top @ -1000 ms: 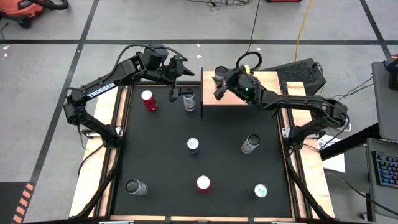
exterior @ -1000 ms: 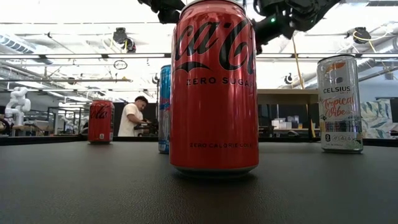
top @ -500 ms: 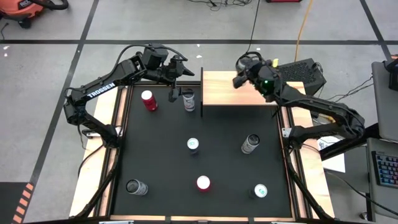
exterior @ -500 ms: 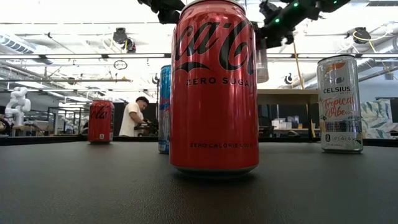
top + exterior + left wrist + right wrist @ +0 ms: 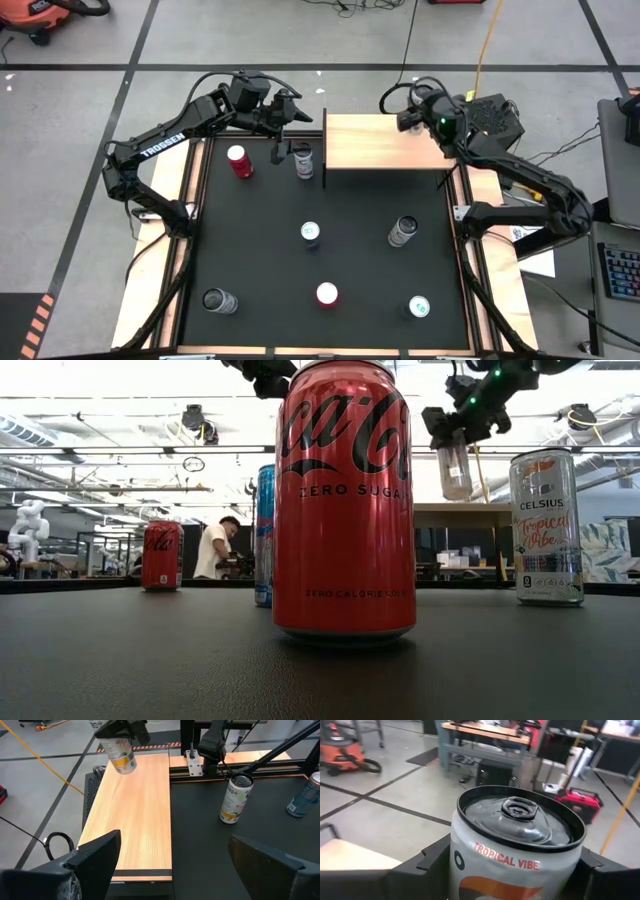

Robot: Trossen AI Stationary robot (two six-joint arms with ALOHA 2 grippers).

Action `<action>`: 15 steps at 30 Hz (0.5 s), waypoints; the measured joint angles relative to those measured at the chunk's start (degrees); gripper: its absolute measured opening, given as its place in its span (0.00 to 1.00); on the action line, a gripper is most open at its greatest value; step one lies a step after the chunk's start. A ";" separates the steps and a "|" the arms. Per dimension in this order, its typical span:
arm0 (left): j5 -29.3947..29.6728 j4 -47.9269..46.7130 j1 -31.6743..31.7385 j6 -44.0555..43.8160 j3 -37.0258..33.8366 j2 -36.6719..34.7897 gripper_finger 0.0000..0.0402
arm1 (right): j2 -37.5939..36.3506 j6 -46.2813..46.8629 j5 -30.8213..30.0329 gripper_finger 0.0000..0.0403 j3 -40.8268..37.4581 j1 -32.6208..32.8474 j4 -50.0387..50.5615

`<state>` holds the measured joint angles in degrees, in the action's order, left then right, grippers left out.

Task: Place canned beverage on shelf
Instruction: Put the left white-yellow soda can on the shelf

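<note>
My right gripper (image 5: 410,118) is shut on a white "Tropical Vibe" can (image 5: 455,468) and holds it in the air over the far right part of the shelf (image 5: 385,142), a pale-wood board at the table's far edge. The can also shows in the left wrist view (image 5: 121,756) and the right wrist view (image 5: 515,850). My left gripper (image 5: 281,145) is open and empty at the far left of the table. It stands beside a can (image 5: 303,160) on the black top, left of the shelf. My right gripper pinches the can's side wall just below its top rim (image 5: 470,845) between its two fingers (image 5: 420,870), one on each side. The fingers come from the side and point roughly level across the can. The can hangs about upright below the fingers, lifted clear of the shelf.
Several more cans stand on the black table: a red one (image 5: 238,160) at the far left, two in the middle (image 5: 311,233) (image 5: 402,231), three near the front (image 5: 218,300) (image 5: 327,294) (image 5: 418,306). A black upright (image 5: 325,148) edges the shelf's left side. A person (image 5: 212,550) stands in the room behind.
My right gripper has carried the can over the shelf toward the table's right edge, from the board's left part to its far right corner. The can stays clear of the board and now hangs in plain sight in the low view.
</note>
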<state>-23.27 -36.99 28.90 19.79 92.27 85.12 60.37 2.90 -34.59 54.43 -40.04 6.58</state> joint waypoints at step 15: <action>0.00 -3.31 -0.01 0.04 0.04 0.00 0.92 | 0.01 1.57 4.46 0.59 0.00 -6.55 4.38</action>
<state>-23.27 -40.30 28.90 19.84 92.31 85.12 60.38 4.46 -30.12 54.43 -46.59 10.96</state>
